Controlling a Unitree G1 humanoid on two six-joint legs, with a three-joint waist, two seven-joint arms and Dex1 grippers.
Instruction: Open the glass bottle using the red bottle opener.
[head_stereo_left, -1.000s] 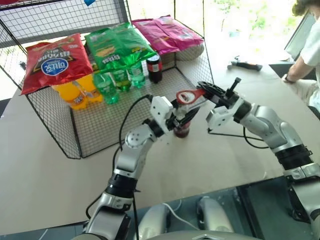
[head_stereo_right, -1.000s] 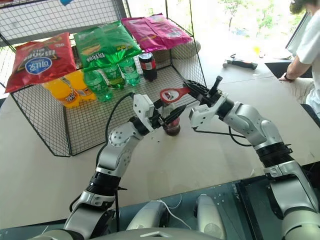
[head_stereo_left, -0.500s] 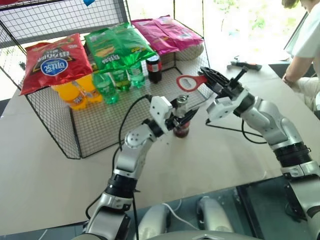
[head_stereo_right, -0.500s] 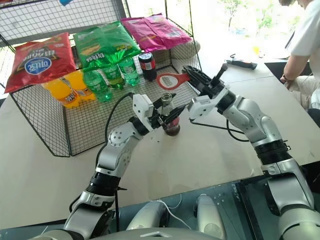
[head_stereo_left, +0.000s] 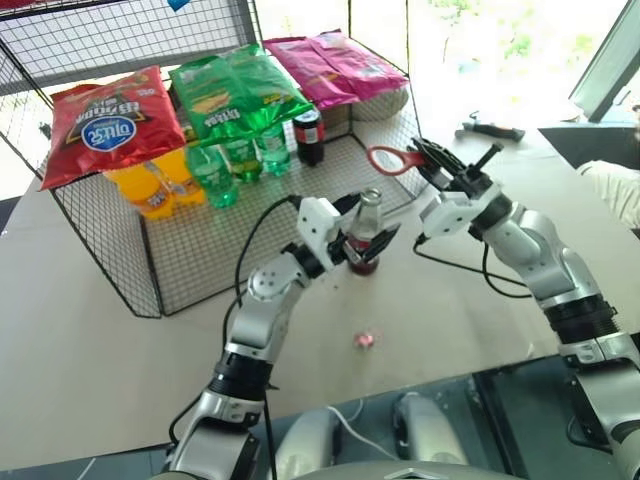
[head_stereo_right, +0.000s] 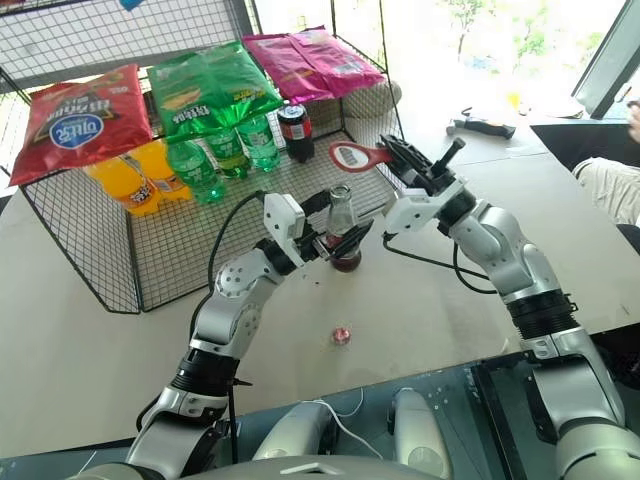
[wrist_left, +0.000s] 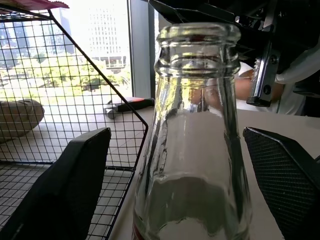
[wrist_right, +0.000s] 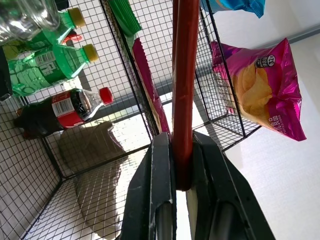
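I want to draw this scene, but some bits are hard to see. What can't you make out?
- Small clear glass bottle: left wrist view cuts off its label and base at the frame edge.
- Flat red bottle opener: right wrist view shows it edge-on; its ring head is cut off.
- Tiny round red cap on the table: too small for detail.
- Person's arm: cut off by the frame edge.

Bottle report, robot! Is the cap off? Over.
Left gripper open around glass bottle. Right gripper shut on red opener, clear of bottle. Bottle mouth bare; small cap on table. Nothing in the way.
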